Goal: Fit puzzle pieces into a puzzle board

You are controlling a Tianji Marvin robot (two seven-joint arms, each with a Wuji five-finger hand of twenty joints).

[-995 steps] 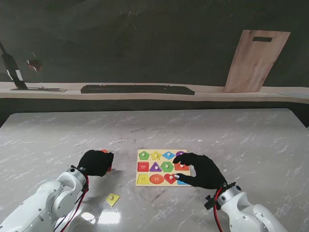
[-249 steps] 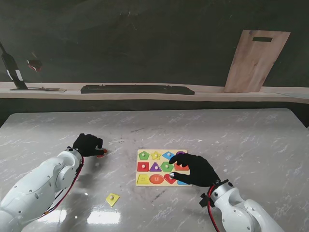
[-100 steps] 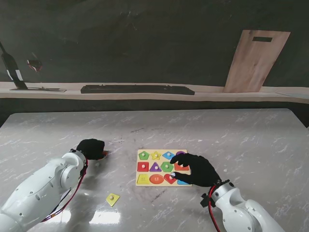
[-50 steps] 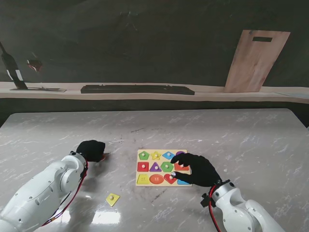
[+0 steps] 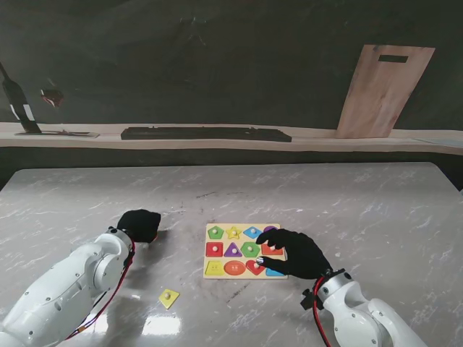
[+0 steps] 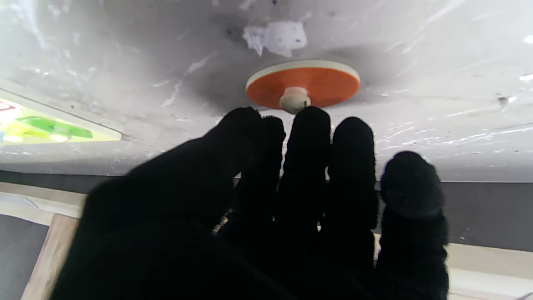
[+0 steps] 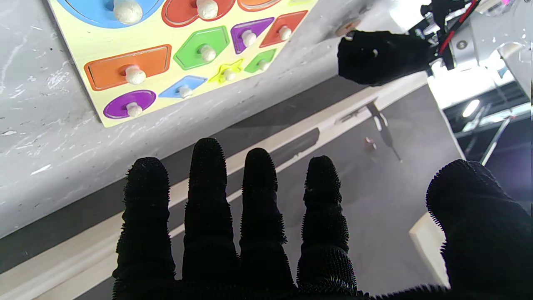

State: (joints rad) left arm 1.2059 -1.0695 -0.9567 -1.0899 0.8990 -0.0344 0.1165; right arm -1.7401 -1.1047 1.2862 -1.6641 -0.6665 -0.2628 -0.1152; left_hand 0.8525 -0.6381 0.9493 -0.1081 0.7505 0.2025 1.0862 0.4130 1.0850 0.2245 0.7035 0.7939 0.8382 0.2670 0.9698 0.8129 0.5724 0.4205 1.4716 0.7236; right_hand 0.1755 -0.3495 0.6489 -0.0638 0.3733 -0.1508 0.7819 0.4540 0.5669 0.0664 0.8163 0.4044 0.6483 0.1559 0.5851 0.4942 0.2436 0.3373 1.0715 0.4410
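Now, reading across your stand view from left to right:

Left hand (image 5: pixel 139 224): you see only a black glove curled over one spot on the tabletop (image 5: pixel 376 210). Your left wrist view shows what the stand view hides: an orange disc piece (image 6: pixel 302 84) with a pale knob lying flat on the marble, the fingertips (image 6: pixel 311 121) bunched just at the knob. Whether they touch or pinch it cannot be told.

Yellow piece (image 5: pixel 168 297): lies loose on the tabletop, nearer to you than the left hand, well apart from the board. Only the stand view shows it.

Puzzle board (image 5: pixel 217 275): flat between the two hands, most slots filled with coloured shapes. The right wrist view gives you the knobs on each piece, which the stand view barely resolves.

Right hand (image 5: pixel 296 253): rests over the board's right edge, covering pieces there. The right wrist view shows its fingers (image 7: pixel 208 187) spread and straight, holding nothing.

Writing: none legible in any view.
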